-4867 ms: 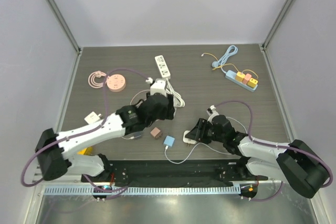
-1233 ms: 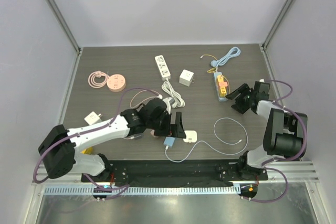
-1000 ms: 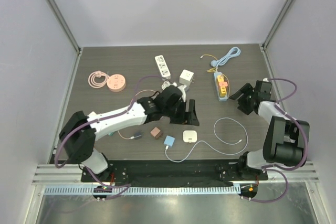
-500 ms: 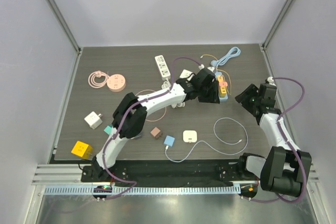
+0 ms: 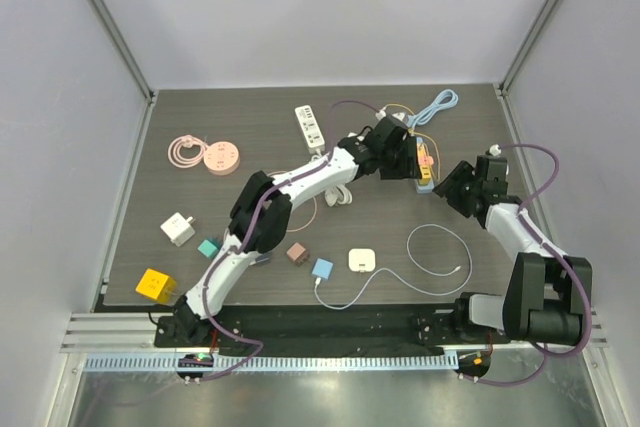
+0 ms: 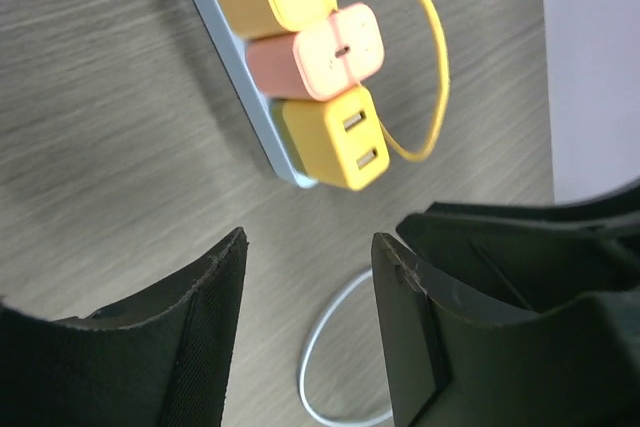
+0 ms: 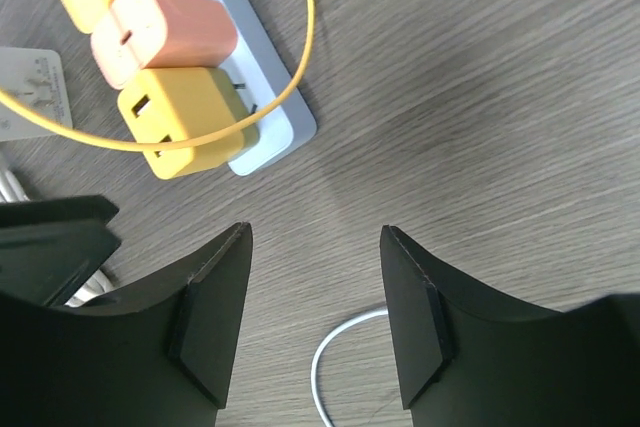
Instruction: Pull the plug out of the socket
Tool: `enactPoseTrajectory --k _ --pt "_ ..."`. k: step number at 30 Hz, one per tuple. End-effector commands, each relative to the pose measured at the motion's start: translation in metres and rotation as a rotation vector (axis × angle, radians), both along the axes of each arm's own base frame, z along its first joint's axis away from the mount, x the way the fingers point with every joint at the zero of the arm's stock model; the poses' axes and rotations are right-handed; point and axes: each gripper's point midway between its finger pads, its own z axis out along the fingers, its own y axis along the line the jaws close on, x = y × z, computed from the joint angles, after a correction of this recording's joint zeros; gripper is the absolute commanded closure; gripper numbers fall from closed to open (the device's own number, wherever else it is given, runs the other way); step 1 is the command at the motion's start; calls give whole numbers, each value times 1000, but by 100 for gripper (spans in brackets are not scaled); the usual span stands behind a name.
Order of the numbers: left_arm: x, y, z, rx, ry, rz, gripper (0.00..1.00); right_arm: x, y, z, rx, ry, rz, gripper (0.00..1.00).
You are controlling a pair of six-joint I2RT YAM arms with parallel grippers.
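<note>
- The left gripper (image 6: 308, 267) is being held apart, empty; the yellow plug (image 6: 330, 137), at the power strip (image 6: 262, 127) end, is lying at its 12 o'clock.
- The right gripper (image 7: 315, 257), judged farther, is being held apart too.

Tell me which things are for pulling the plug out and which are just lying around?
For the job: blue power strip, yellow end plug, pink plug, left pincer, right pincer.
Just lying about: white power strip, round pink socket, brown cube, yellow cube, white cable.

Dark wood-grain table (image 5: 220, 117), boxed in by plain pale grey walls (image 5: 330, 7), slanted metal posts (image 5: 107, 22) at the far corners, soft even light.
</note>
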Motion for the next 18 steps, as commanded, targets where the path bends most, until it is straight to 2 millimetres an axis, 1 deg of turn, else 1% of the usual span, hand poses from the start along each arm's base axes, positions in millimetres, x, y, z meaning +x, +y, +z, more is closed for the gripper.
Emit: enactPoseTrajectory --k 1,2,3,5,6,7,8,10,11,12,14,15,17,18 --pt "8 -15 4 -18 -42 15 46 11 -8 15 -6 -21 -63 40" --pt "10 -15 -1 -6 -40 25 46 10 -10 15 -13 -21 -70 40" --pt "12 -17 1 -12 -49 29 46 8 -11 20 -21 -35 -75 40" --pt "16 -19 -3 -5 -59 39 46 3 -18 20 -45 -42 -102 40" --pt "17 -23 0 -13 -71 39 46 0 -19 25 -51 -59 -108 40" --pt "17 -25 1 -16 -77 40 45 -4 -20 22 -55 -55 -112 40" --pt "17 -28 -3 -16 -77 38 45 -6 -24 20 -65 -53 -121 40" --pt "17 -34 -1 -27 -93 33 43 -10 -25 18 -70 -52 -124 40" --pt "17 -36 -2 -29 -99 33 42 -12 -24 14 -70 -40 -119 40" --pt "17 -38 -8 -20 -103 36 41 -13 -24 10 -65 -30 -119 40" --pt "19 -43 -6 -29 -108 37 39 -14 -21 5 -49 -13 -111 41" --pt "18 -45 -14 -24 -104 36 37 -13 -20 5 -44 -15 -109 40" --pt "17 -47 -14 -25 -107 39 35 -12 -19 4 -36 -14 -102 41" --pt "16 -49 -18 -22 -105 36 34 -11 -18 4 -34 -16 -95 41"
